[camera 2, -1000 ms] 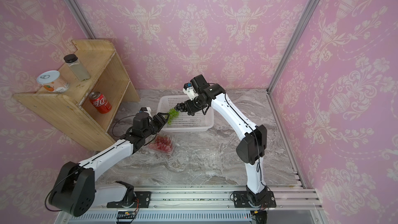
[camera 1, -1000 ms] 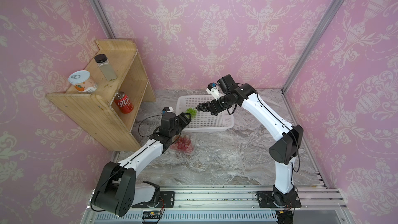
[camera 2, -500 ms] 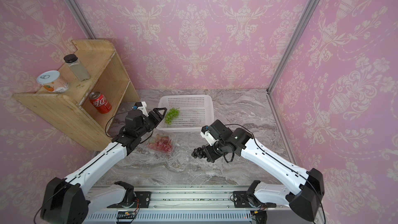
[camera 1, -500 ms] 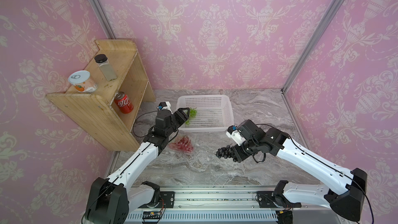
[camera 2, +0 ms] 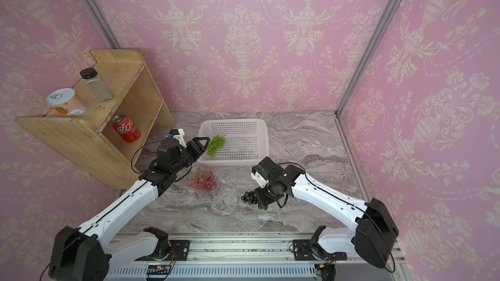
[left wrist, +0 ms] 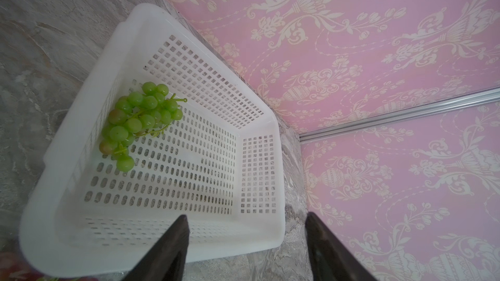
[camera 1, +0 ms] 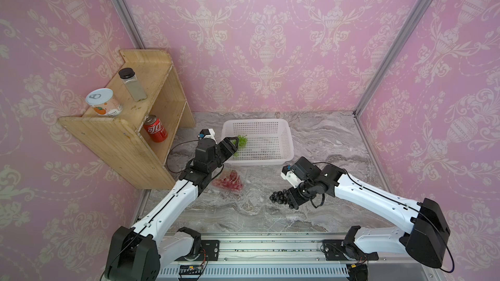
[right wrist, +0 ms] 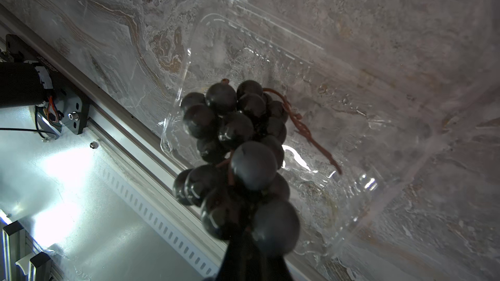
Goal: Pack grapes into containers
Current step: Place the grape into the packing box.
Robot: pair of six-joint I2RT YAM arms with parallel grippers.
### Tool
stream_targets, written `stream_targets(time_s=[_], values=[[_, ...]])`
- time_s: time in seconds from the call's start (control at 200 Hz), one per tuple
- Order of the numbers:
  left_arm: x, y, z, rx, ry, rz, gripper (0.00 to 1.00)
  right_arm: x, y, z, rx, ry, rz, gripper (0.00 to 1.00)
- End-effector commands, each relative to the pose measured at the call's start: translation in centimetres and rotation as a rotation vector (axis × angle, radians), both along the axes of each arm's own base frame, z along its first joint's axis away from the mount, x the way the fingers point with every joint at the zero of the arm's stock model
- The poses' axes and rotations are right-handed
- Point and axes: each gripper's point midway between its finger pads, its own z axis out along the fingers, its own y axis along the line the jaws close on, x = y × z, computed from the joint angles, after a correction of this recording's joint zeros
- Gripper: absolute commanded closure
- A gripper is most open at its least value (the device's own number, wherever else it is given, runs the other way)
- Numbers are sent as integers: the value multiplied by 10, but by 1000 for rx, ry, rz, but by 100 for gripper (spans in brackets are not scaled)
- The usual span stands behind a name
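Pink damask-patterned wallpaper [camera 1: 270, 36] closes in a grey marble-patterned tabletop [camera 1: 324, 136], with a light wooden shelf unit [camera 1: 121, 141] standing at its left. At the far middle sits a white perforated plastic basket [camera 1: 257, 123], and a light green bunch of grapes [left wrist: 138, 120] lies inside it against the left end. Over that left end hovers the left gripper [camera 2: 203, 144], just short of the green bunch, its fingers spread well apart with nothing between them. Just nearer than the basket's left corner, a shallow clear plastic container [camera 1: 243, 177] holds red-pink grapes [camera 1: 228, 181], partly under the left arm. Right of it and nearer the front, the right gripper [camera 1: 289, 199] is clamped tight on a dark purple-black bunch of grapes [camera 1: 278, 198]. That bunch hangs over a second, empty clear plastic container [right wrist: 259, 41]; whether the berries touch it cannot be told.
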Motion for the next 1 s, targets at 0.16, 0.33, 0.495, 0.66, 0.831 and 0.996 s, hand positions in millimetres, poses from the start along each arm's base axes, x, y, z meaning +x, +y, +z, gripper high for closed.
stream_targets(time_s=[0.16, 0.33, 0.495, 0.66, 0.831, 0.996], values=[[-2, 3, 4, 32, -19, 14, 31, 6, 10, -20, -21, 20, 24, 55], [0, 2, 3, 27, -18, 13, 31, 17, -7, -1, -88, -53, -6, 38], [3, 0, 2, 32, -17, 4, 31, 36, -28, 39, -145, -151, -44, 31], [5, 0, -1, 36, -13, 5, 31, 80, -4, 85, -84, -282, -14, 26], [7, 4, -8, 55, 12, 26, 31, 155, 47, 100, -18, -327, -4, 25], [7, 11, -16, 81, 45, 64, 31, 225, 104, 86, 39, -320, 4, 23]])
